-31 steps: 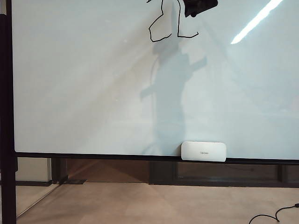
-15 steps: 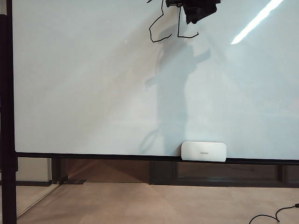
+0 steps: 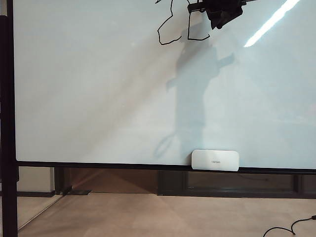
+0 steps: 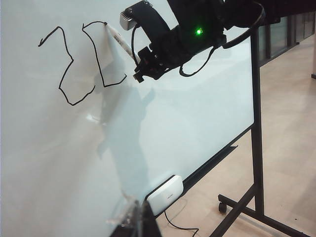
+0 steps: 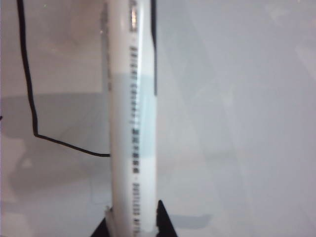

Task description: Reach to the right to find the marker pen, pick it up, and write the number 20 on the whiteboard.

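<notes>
Exterior view: right end effector point(image 3: 220, 12), at the top edge right of centre, shifted rightward since a second ago, leaving the number 20 point(image 3: 181, 22) with the zero's right side open on the whiteboard point(image 3: 89, 98). Left wrist view: marker pen point(image 4: 118, 39) tip touching the zero's top at upper left; left end effector point(image 4: 133, 219), bottom centre, idle, opening impossible to tell. Right wrist view: clamped on the pen mid-frame; zero probably still unfinished.

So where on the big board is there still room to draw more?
The glossy white whiteboard is bare left of the thin black number 20 and down to the white rounded eraser. It is crowded at the top, where the right claw holds the white marker pen. The left claw sits idle.
</notes>
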Motion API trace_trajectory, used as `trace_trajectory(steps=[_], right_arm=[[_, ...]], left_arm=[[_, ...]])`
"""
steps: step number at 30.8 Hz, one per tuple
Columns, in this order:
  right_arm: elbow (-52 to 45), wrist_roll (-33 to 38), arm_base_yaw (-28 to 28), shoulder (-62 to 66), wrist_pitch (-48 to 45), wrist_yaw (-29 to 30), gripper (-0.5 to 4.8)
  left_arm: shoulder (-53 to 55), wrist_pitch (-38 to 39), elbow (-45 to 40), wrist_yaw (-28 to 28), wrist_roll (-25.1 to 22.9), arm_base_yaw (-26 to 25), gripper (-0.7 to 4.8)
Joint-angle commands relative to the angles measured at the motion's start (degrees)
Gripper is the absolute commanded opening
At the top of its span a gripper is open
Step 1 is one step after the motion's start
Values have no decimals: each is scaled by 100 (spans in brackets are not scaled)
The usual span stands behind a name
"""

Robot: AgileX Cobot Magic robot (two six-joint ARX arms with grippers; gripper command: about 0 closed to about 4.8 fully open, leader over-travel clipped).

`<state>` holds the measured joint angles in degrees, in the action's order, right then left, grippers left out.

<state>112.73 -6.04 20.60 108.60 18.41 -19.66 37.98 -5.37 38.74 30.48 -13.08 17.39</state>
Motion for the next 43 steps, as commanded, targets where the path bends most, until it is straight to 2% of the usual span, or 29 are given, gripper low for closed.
trace_trajectory(steps=[1,22,43], right_arm=[[28,66,-31,-24,245,-98,-2],[13,308,-33,273,1388,-87,-2],[-317,492,-188,297,1447,-74,-2]], left_arm=[[-13,-116,55,22,-4,4,-5],[-20,-46,210,17,-39,4,-5],[-20,310,210,17,-44,4,-5]])
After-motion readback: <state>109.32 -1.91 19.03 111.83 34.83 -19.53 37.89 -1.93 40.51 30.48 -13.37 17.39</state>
